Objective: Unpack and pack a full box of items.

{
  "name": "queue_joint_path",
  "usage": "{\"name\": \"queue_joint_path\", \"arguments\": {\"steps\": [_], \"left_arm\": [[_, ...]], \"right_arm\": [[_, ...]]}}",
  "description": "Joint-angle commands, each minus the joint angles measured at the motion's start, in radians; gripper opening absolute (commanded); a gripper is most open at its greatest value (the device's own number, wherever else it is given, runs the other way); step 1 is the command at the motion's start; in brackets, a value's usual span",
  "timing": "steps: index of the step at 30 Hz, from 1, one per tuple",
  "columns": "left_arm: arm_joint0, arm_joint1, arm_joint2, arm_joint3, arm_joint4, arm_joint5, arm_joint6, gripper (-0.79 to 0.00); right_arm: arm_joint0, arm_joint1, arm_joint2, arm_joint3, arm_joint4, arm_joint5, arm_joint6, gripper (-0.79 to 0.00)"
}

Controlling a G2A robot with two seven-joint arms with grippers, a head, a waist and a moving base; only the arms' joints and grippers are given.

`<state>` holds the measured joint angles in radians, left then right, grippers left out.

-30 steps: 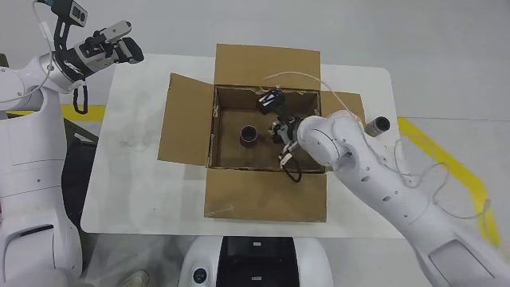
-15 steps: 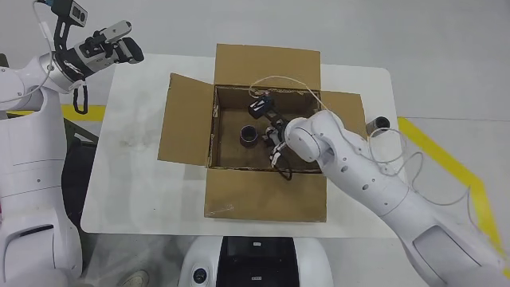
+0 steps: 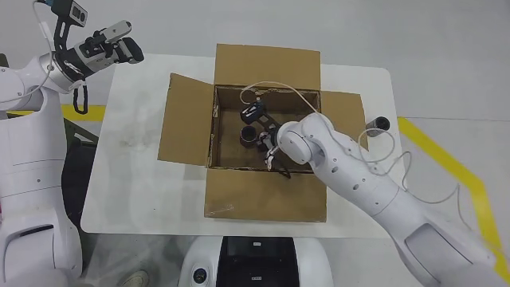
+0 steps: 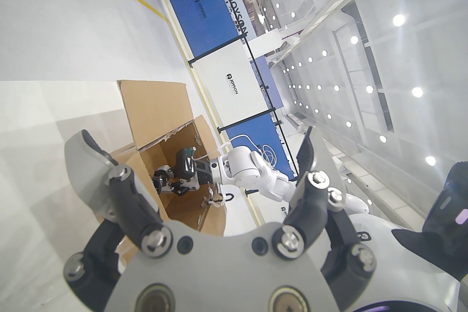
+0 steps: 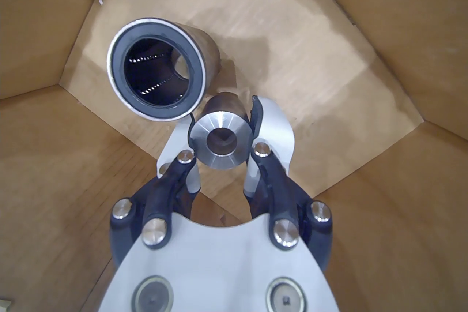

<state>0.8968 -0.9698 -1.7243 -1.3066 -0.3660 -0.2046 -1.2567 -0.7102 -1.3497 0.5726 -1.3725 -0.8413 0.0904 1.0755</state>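
While the right gripper [image 5: 223, 130] was clamped on a small steel cylinder [image 5: 220, 145] held upright inside the box [image 3: 213, 131], a larger hollow sleeve [image 5: 157, 72] stood just beside it at its 9 o'clock in the top view; contact could not be told. Judged best: travel straight along the cylinder's axis, grip firm, since sideways drift would likely tip the sleeve; bare floor showed around both pieces, the 9 o'clock wall nearest the sleeve. Left gripper [image 3: 131, 50] hung spread wide over the table [image 3: 135, 175] corner at 10 o'clock, well apart.

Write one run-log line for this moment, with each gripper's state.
right gripper shut on metal cylinder | in cardboard box, beside linear bearing | left gripper open, empty
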Motion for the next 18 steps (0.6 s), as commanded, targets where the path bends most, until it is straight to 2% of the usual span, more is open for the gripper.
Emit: {"name": "queue_joint_path", "arguments": {"steps": [1, 2, 4, 6, 8, 12, 18], "left_arm": [[0.0, 0.0, 0.0, 0.0, 0.0, 0.0, 0.0, 0.0], [0.0, 0.0, 0.0, 0.0, 0.0, 0.0, 0.0, 0.0], [0.0, 0.0, 0.0, 0.0, 0.0, 0.0, 0.0, 0.0], [0.0, 0.0, 0.0, 0.0, 0.0, 0.0, 0.0, 0.0], [0.0, 0.0, 0.0, 0.0, 0.0, 0.0, 0.0, 0.0], [0.0, 0.0, 0.0, 0.0, 0.0, 0.0, 0.0, 0.0], [0.0, 0.0, 0.0, 0.0, 0.0, 0.0, 0.0, 0.0]], "right_arm": [[0.001, -0.003, -0.001, 0.003, -0.003, -0.002, -0.002, -0.705], [0.001, -0.006, 0.0, 0.005, -0.002, -0.002, -0.003, -0.693], [0.001, -0.009, 0.001, 0.01, -0.004, -0.004, -0.005, -0.557], [0.002, -0.012, 0.001, 0.014, -0.012, -0.007, -0.005, -0.268], [-0.001, -0.015, 0.002, 0.018, -0.017, -0.007, -0.005, -0.117], [-0.005, -0.019, 0.009, 0.024, -0.024, -0.011, -0.001, -0.123], [-0.021, -0.01, 0.045, -0.042, -0.044, -0.018, 0.022, -0.083]]}}
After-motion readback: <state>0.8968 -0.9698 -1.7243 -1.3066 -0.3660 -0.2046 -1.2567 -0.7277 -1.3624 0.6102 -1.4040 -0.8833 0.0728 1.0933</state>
